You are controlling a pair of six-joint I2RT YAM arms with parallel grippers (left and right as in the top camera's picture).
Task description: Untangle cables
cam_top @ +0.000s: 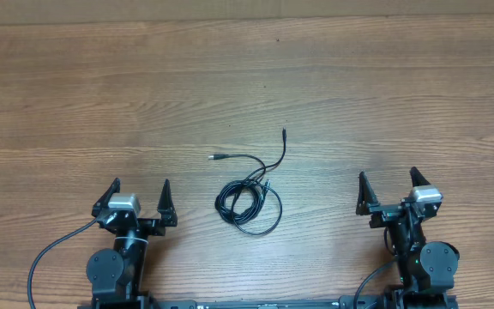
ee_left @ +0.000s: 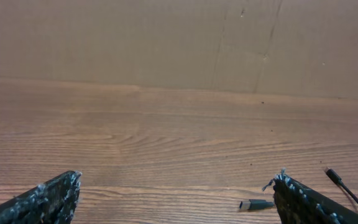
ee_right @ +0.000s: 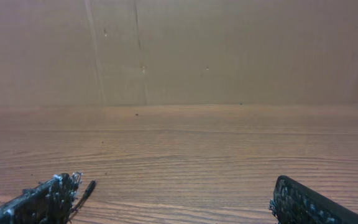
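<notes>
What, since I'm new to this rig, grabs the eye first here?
Thin black cables lie coiled in a loose tangle midway across the brown wooden table, two plug ends straying outward. The black left gripper and right gripper sit open on either side, nearer the robot's edge, holding nothing.

Overhead view: 1 wooden table (cam_top: pixel 75 94). 1 tangled bundle of thin black cables (cam_top: pixel 249 206); exact no. of cables in it can't be told. 2 loose ends stick out of the bundle: left plug end (cam_top: pixel 219 158), top plug end (cam_top: pixel 284 134). 2 robot arms: left arm (cam_top: pixel 114 268), right arm (cam_top: pixel 431 262). 2 grippers: left gripper (cam_top: pixel 141 184), right gripper (cam_top: pixel 388 174). 2 fingers (cam_top: pixel 165 193) per gripper, 4 total.
</notes>
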